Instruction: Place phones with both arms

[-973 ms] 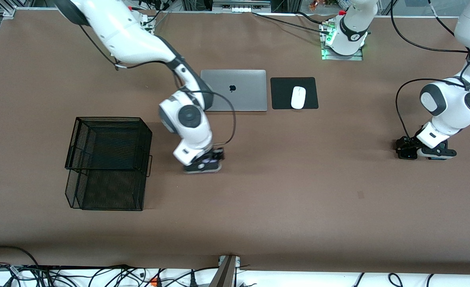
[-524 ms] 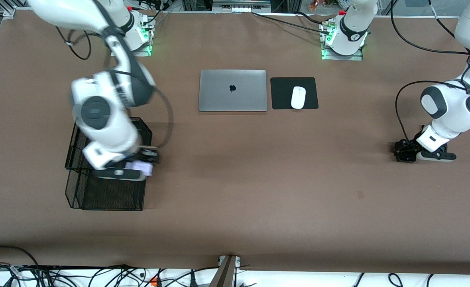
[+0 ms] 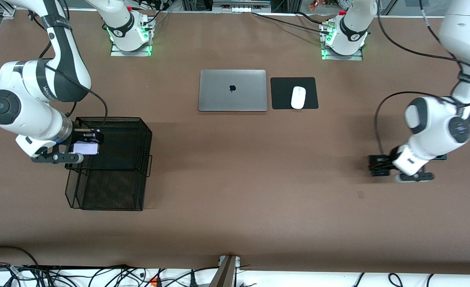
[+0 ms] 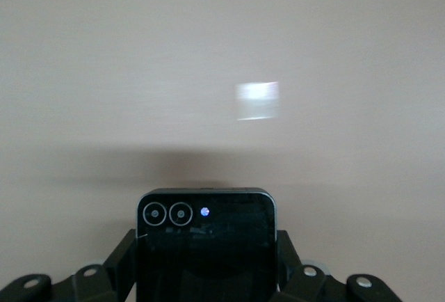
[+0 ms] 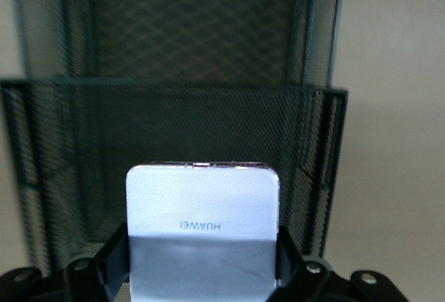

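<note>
While gripped: lilac phone (image 5: 202, 227) between jaws.

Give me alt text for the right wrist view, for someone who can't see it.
The right gripper holds a pale lilac phone marked HUAWEI, its fingers clamped on the phone's two sides. Just ahead stands a black wire mesh basket with two compartments on the brown table.

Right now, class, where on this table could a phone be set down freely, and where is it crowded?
Bare table stretches between the mesh basket and the left gripper, below the laptop in the front view. Crowded: the basket's end, where the right gripper holds the lilac phone.
</note>
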Tool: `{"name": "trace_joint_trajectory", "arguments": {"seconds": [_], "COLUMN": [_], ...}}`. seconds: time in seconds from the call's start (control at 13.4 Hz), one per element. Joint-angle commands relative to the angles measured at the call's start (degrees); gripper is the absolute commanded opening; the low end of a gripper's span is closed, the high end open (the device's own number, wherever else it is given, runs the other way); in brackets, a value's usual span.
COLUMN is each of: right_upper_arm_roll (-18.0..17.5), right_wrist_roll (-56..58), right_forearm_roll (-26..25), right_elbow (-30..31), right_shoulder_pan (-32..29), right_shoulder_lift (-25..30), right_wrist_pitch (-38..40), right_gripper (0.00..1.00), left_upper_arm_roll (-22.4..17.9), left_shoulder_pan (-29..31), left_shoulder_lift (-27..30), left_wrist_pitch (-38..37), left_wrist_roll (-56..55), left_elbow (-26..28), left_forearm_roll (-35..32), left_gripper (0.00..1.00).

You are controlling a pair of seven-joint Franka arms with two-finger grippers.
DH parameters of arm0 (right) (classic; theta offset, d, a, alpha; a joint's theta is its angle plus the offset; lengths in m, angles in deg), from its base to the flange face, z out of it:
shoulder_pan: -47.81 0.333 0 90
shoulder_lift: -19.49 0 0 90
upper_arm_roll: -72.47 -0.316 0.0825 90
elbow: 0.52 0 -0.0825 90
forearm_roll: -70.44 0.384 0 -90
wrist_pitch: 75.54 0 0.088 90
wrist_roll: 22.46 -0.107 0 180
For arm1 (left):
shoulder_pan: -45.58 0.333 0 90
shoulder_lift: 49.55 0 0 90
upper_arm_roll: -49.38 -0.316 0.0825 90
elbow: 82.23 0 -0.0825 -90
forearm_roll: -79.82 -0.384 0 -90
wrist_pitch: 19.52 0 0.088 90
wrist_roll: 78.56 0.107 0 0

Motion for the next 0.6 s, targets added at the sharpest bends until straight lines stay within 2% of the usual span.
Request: {"name": "trace_joint_trajectory", "arguments": {"seconds": [0.0, 0.07, 0.22, 0.52], "right_upper_arm_roll": [2.83, 3.71, 4.77, 4.86], "right_wrist_roll": [3.90, 4.78, 6.10, 6.02], "right_forearm_roll": [2.41, 3.20, 5.04, 7.51], "right_elbow": [9.27, 10.50, 12.53, 12.63], "right_shoulder_pan": [0.39, 0.30, 0.30, 0.30], "right_shoulder_lift": [4.79, 4.79, 4.26, 2.86], "right_wrist_pitch": [-4.58, -5.46, -8.96, -13.45], "right_gripper": [0.02, 0.03, 0.04, 0.06], "left_upper_arm_roll": [-1.12, -1.38, -2.00, -2.52], "left_shoulder_pan": [-9.80, -14.10, -21.84, -35.82], "left_shoulder_lift": [-0.44, -0.79, -2.45, -11.40], "left_wrist_pitch": [-2.16, -2.16, -4.69, -16.81], "left_wrist_roll": [-13.13, -18.31, -28.52, -41.02], "left_elbow": [-3.13, -3.48, -7.50, -23.66], "left_forearm_roll": [-1.27, -1.88, -5.47, -7.60], "left_gripper": [0.12, 0.12, 0.12, 0.12]}}
